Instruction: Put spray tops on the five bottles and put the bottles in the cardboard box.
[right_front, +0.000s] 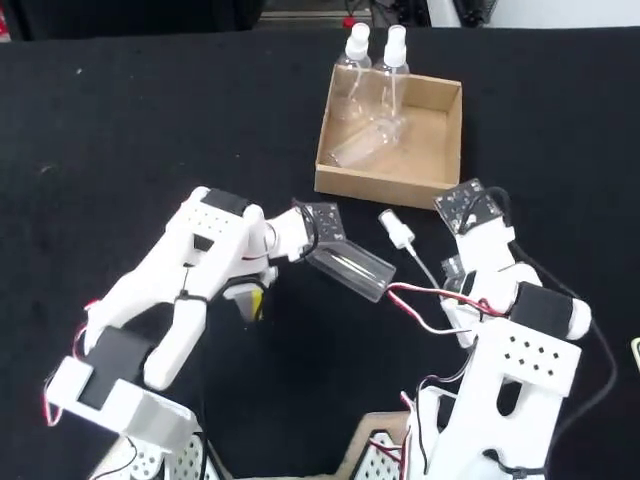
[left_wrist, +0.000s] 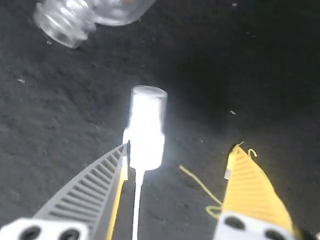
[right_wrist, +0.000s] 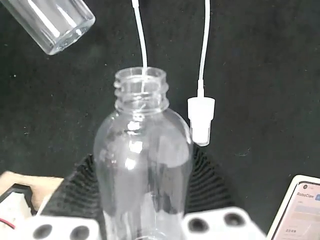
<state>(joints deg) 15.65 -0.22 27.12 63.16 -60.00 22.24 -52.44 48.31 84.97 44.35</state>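
Note:
My right gripper (right_wrist: 142, 167) is shut on a clear open bottle (right_wrist: 142, 150), its threaded mouth pointing away from the wrist. In the high view this gripper (right_front: 325, 240) holds the bottle (right_front: 350, 268) right of the mat's centre, mostly hidden by the arm. A white spray top (right_front: 397, 232) lies on the mat just beyond. My left gripper (left_wrist: 181, 147) is open around another spray top (left_wrist: 145, 132), whose collar touches the grey finger (left_wrist: 107, 175) while the yellow one stands apart. Another bottle's neck (left_wrist: 65, 27) lies just ahead. The cardboard box (right_front: 445, 95) holds two upright capped bottles (right_front: 357, 45) and one lying down (right_front: 365, 142).
The end of another clear bottle (right_wrist: 52, 22) and a second thin tube (right_wrist: 140, 35) lie past the held bottle's mouth, beside the spray top (right_wrist: 201, 120). A phone (right_wrist: 300, 210) rests at the mat's edge. Black mat lies open left of the box.

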